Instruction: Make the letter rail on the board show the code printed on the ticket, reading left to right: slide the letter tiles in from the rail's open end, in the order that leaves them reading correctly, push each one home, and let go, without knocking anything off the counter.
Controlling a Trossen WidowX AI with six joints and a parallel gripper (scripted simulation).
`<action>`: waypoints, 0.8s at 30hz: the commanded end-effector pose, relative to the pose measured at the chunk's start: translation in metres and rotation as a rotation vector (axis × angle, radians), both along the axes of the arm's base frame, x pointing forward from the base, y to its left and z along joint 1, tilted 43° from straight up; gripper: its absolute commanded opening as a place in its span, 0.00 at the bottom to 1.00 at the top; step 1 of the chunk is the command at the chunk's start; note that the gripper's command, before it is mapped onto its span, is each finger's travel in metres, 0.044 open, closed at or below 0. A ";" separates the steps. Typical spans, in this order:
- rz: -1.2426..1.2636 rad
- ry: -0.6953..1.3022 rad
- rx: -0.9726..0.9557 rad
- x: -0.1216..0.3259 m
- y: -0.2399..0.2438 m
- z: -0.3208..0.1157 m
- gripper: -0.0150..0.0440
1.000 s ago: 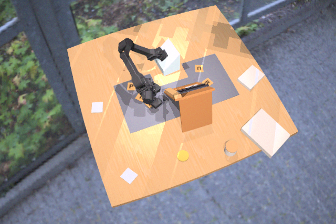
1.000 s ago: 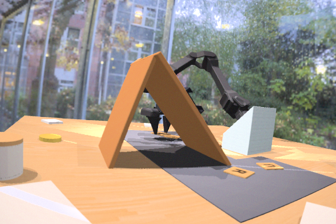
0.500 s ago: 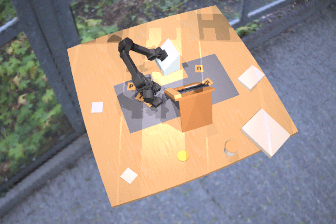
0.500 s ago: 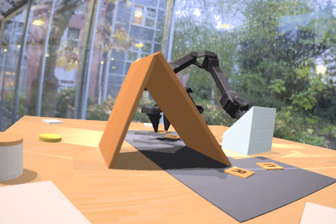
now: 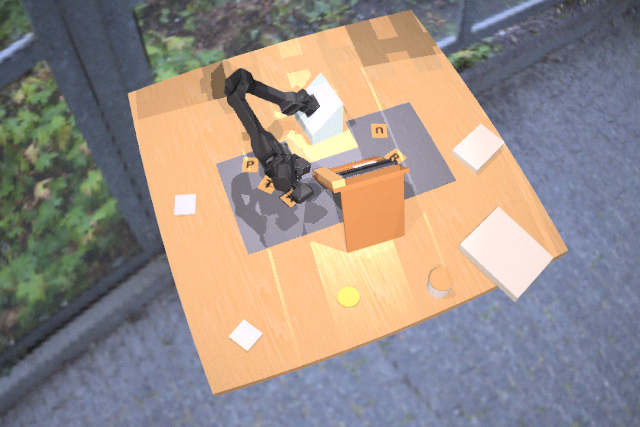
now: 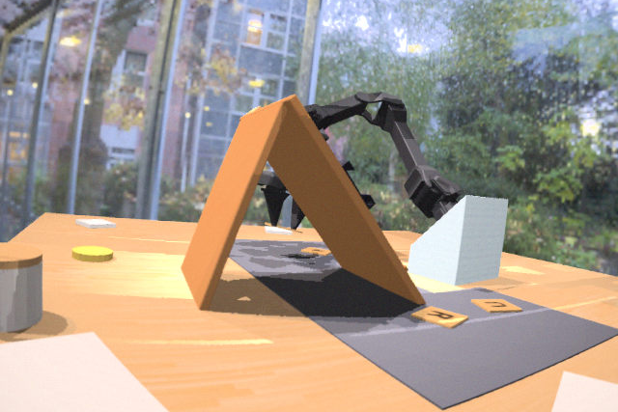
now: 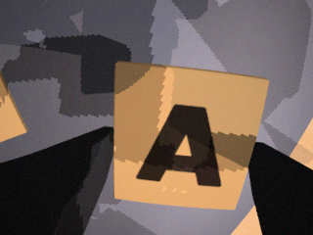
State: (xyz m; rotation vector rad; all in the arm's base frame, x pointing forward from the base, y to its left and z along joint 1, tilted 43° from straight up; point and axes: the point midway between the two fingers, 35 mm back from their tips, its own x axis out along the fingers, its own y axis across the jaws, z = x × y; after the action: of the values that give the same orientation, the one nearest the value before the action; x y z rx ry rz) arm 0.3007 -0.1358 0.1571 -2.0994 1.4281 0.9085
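Note:
My gripper (image 5: 297, 193) (image 6: 285, 218) (image 7: 184, 146) is shut on the A tile (image 7: 190, 144) (image 5: 288, 199) and holds it flat a little above the grey mat (image 5: 258, 226) (image 6: 449, 352), left of the orange A-shaped board (image 5: 372, 210) (image 6: 234, 198). The letter rail (image 5: 361, 167) runs along the board's top and looks empty. The T tile (image 5: 266, 184) (image 7: 7, 117) and the P tile (image 5: 250, 164) lie on the mat close by. The R tile (image 5: 394, 156) (image 6: 438, 316) and the U tile (image 5: 379, 129) (image 6: 495, 304) lie on the mat right of the board. I cannot read the ticket's code.
A pale blue wedge block (image 5: 323, 109) (image 6: 459, 242) stands behind the board by the arm's base. A yellow disc (image 5: 348, 296) (image 6: 92, 253), a grey cylinder (image 5: 440, 281) (image 6: 19, 278), two white slabs (image 5: 478, 147) (image 5: 505, 251) and small white cards (image 5: 185, 204) (image 5: 246, 334) lie around.

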 end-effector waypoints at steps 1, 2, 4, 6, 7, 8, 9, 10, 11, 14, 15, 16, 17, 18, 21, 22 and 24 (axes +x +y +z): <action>0.051 -0.087 0.025 0.013 0.016 0.015 0.25; 0.065 -0.107 0.032 0.016 0.021 0.018 0.25; 0.095 -0.146 0.047 0.022 0.030 0.025 0.25; 0.126 -0.185 0.062 0.028 0.040 0.032 0.25; 0.140 -0.202 0.070 0.030 0.044 0.036 0.25; 0.153 -0.218 0.076 0.032 0.048 0.039 0.25; 0.164 -0.232 0.082 0.034 0.052 0.042 0.25; 0.176 -0.246 0.088 0.036 0.056 0.044 0.25; 0.187 -0.259 0.095 0.037 0.059 0.047 0.25; 0.222 -0.300 0.114 0.042 0.071 0.056 0.25; 0.234 -0.314 0.120 0.043 0.075 0.059 0.25; 0.246 -0.327 0.127 0.044 0.078 0.062 0.25; 0.259 -0.342 0.135 0.046 0.083 0.065 0.25; 0.275 -0.360 0.144 0.047 0.088 0.069 0.25; 0.328 -0.417 0.175 0.051 0.105 0.082 0.25; 0.346 -0.436 0.186 0.052 0.111 0.087 0.25; 0.382 -0.473 0.207 0.054 0.122 0.096 0.25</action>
State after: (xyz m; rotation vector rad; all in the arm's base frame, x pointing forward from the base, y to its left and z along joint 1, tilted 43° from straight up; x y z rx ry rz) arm 0.3526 -0.0293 0.2369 -2.2584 0.7811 0.6377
